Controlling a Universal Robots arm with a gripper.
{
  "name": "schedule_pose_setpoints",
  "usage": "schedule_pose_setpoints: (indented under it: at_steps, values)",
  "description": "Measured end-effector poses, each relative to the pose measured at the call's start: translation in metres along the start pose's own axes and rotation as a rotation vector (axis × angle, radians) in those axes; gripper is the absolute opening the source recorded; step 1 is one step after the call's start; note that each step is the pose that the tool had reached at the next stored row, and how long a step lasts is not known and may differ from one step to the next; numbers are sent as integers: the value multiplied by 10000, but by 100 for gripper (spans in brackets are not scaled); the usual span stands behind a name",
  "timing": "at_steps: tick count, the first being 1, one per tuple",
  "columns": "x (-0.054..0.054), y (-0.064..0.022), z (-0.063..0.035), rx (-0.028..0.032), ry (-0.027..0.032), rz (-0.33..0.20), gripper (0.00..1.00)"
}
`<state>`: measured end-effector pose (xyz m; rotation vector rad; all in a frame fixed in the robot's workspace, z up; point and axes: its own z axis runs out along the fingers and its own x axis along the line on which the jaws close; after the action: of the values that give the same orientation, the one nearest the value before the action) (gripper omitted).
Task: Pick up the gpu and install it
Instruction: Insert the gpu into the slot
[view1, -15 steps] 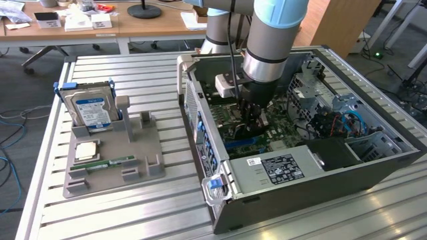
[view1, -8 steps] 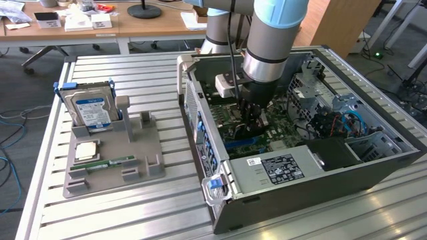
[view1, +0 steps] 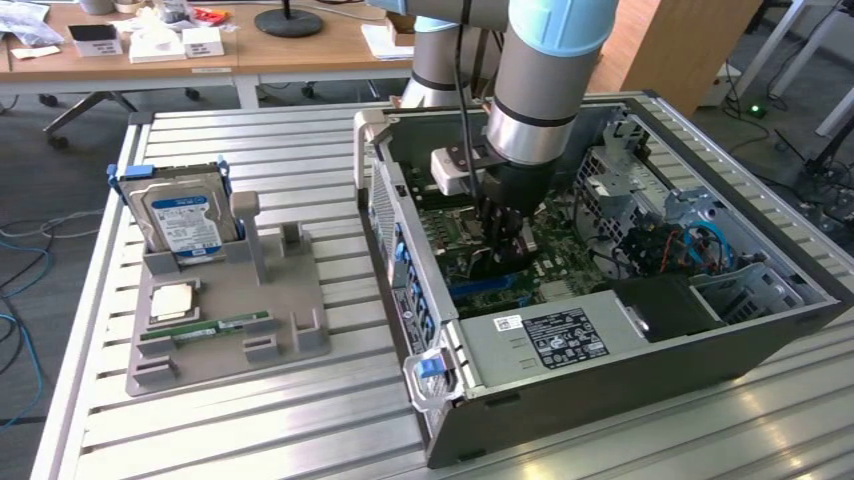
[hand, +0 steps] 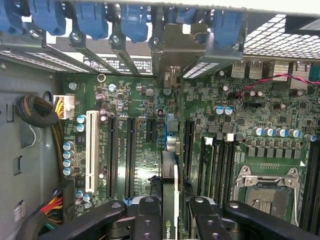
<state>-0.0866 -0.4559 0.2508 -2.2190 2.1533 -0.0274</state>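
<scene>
My gripper reaches down inside the open computer case, just over the green motherboard. It is shut on the gpu, a dark card held upright on its edge. In the wrist view the gpu runs edge-on between my two black fingers, directly above the motherboard between the long black slots. Its silver end bracket stands at the case's rear slot openings. Whether the card's lower edge sits in a slot is hidden.
A grey holder tray at the exterior view's left carries a hard drive with a blue label, a RAM stick and a small square chip. Inside the case are the power supply, drive cages and blue slot latches.
</scene>
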Motion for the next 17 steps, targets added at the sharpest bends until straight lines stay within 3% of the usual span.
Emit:
schedule_pose_setpoints:
  at_steps: [17]
  values:
    - [7,0,0,9,85,526,26]
